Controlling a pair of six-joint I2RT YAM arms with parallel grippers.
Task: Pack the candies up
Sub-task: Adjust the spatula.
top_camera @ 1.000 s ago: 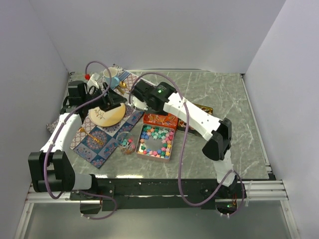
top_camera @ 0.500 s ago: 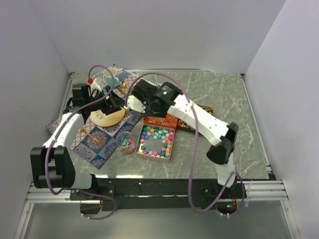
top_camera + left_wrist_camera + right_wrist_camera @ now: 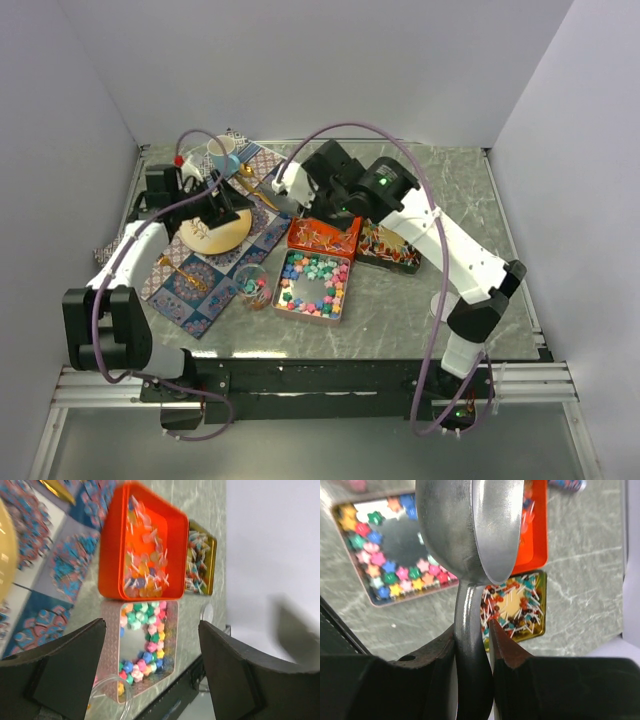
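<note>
Pastel star candies (image 3: 313, 280) fill a pinkish tin in front of an orange tin (image 3: 323, 237) of pale wrapped candies (image 3: 142, 567). A gold tin (image 3: 390, 248) holds red, white and blue wrapped candies (image 3: 512, 602). My right gripper (image 3: 295, 182) hovers behind the orange tin, shut on the handle of a silver scoop (image 3: 465, 525); in the right wrist view the gripper (image 3: 472, 630) hangs above the tins. The scoop's inside is partly seen by that camera. My left gripper (image 3: 222, 205) stands open over the plate; in its wrist view the gripper (image 3: 151, 630) has nothing between its jaws.
A small clear glass (image 3: 252, 287) with a few candies stands left of the star tin. A cream plate (image 3: 205, 232), a gold spoon (image 3: 180, 272) and a blue cup (image 3: 222, 155) sit on a patterned mat (image 3: 215, 275). White walls close in the left, back and right.
My right arm has swung its elbow out to the right, and its gripper with the scoop has shifted right and back. The left gripper stays by the plate.
</note>
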